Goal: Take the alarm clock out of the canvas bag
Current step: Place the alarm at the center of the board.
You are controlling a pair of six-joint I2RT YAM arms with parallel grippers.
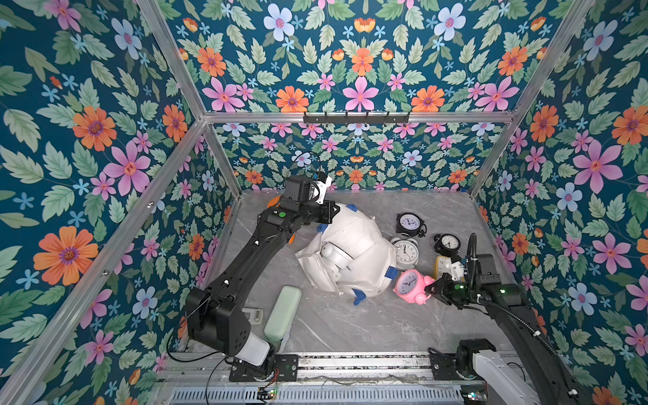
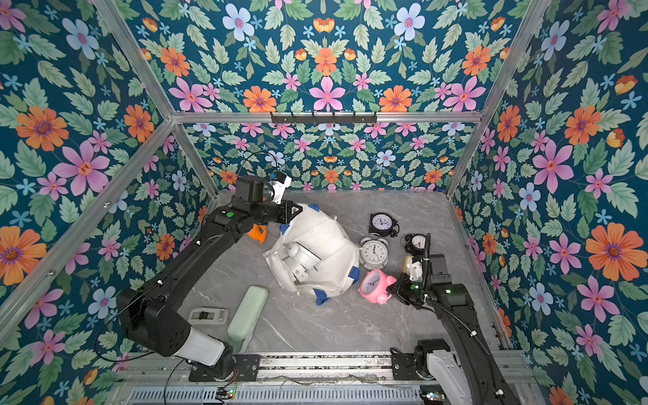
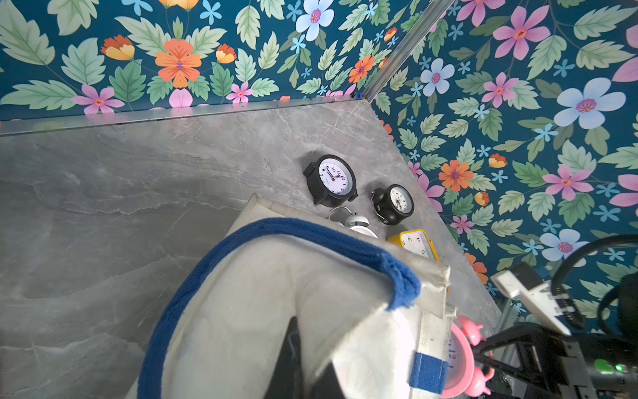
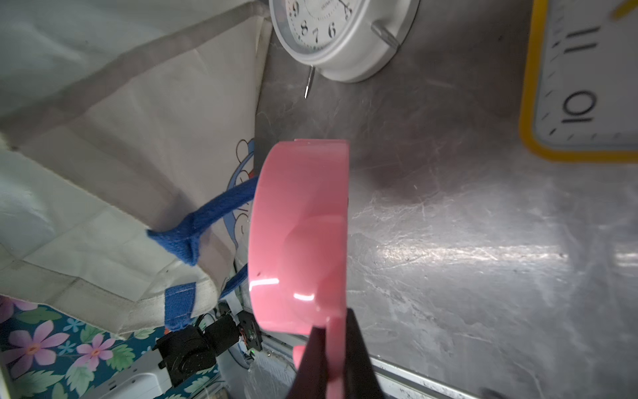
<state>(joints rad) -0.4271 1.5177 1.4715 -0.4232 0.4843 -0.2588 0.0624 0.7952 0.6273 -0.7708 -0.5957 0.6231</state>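
Centrally on the grey marble-patterned table (image 1: 350, 326) lies a boxy off-white canvas bag (image 1: 364, 238) with blue strap handles, slumped on its side. The left end effector (image 1: 333, 212), closed tight, pinches the canvas bag's rim on the side toward the table's far edge. Just beside the bag, toward the right edge, the right end effector (image 1: 428, 288) is clamped narrowly on a small projection of a round pink alarm clock (image 1: 408, 283) of glossy plastic. This clock is outside the bag; whether it rests on the table is unclear. What looks like a silver metal clock (image 1: 335, 256) shows inside the bag's mouth. Other clocks, among them a white twin-bell clock (image 1: 406, 253), lie near the right edge. The removal looks nearly complete. Next, the pink alarm clock likely needs setting down clear of the bag and releasing.
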